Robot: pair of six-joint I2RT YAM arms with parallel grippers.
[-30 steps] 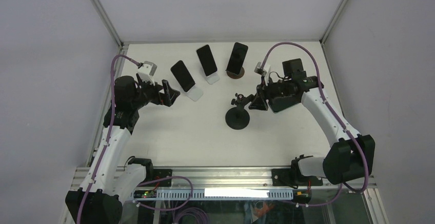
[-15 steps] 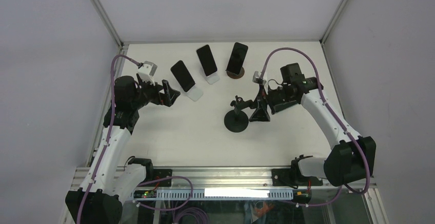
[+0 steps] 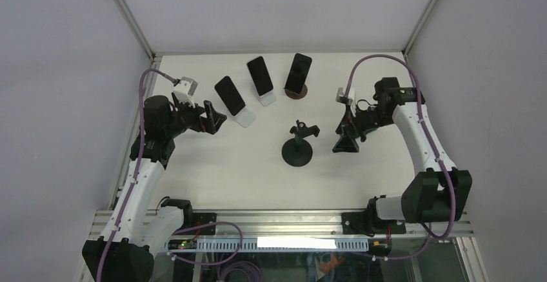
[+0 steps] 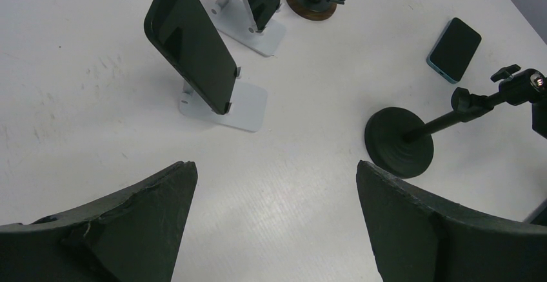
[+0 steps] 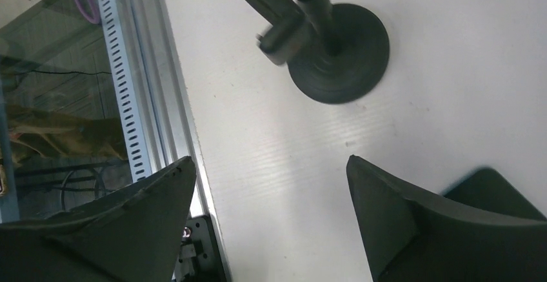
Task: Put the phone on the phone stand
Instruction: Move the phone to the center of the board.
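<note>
**Inspector:** Overhead view. State of the end effectors?

**Assessor:** The left end effector [image 3: 213,117] hangs over the left side of the tabletop [image 3: 245,179]. Its fingers are spread with nothing between them. It is near the closest of the row of propped phones [image 3: 260,75] but apart from it. The right end effector [image 3: 346,142] points down at the tabletop, just right of the black phone stand [image 3: 298,148] and clear of it. How far it is spread cannot be judged from this angle. That stand carries no phone.

**Inspector:** And the loose phone?

**Assessor:** It cannot be made out from overhead.

**Inspector:** Left wrist view.

**Assessor:** Both fingers stand wide apart, gripping and touching nothing. Beyond them the phone [image 4: 455,48], in a teal case, lies flat with its dark face up on the tabletop. It is past the black phone stand and apart from it.

**Inspector:** Right wrist view.

**Assessor:** The fingers are spread wide, and the gap between them is empty over bare tabletop. The stand's round base sits ahead of them, untouched, and its stem is blurred. A dark shape shows beside the right-hand finger at the lower edge. What it is cannot be told.
</note>
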